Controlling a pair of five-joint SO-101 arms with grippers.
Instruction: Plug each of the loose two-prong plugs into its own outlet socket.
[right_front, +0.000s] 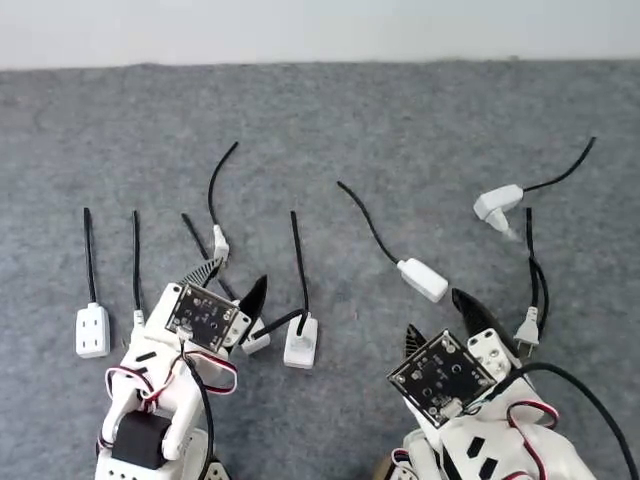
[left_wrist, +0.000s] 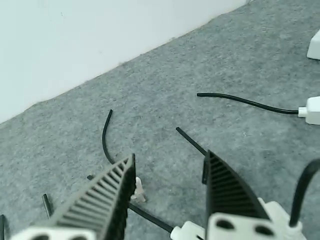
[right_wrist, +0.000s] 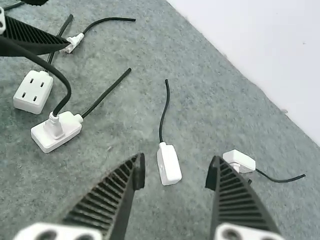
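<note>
My left gripper (right_front: 238, 272) stands open low over the carpet, and a small white two-prong plug (right_front: 220, 243) on a curved black cord lies just beyond its fingertips; the same plug (left_wrist: 139, 189) shows between the jaws. Another plug (right_front: 138, 318) lies beside the left arm. My right gripper (right_front: 435, 312) is open too, empty, with a white socket block (right_front: 422, 278) on the carpet just ahead of it (right_wrist: 168, 164). A third loose plug (right_front: 527, 335) lies right of that gripper. Further sockets lie at the far left (right_front: 92, 330) and at the centre (right_front: 300, 342).
The centre socket (right_wrist: 55, 131) has a black cord standing in its top face. A second socket (right_wrist: 33, 91) lies next to it, partly under the left arm. Another white socket (right_front: 497, 203) with a cord lies at the back right. Grey carpet runs to a white wall.
</note>
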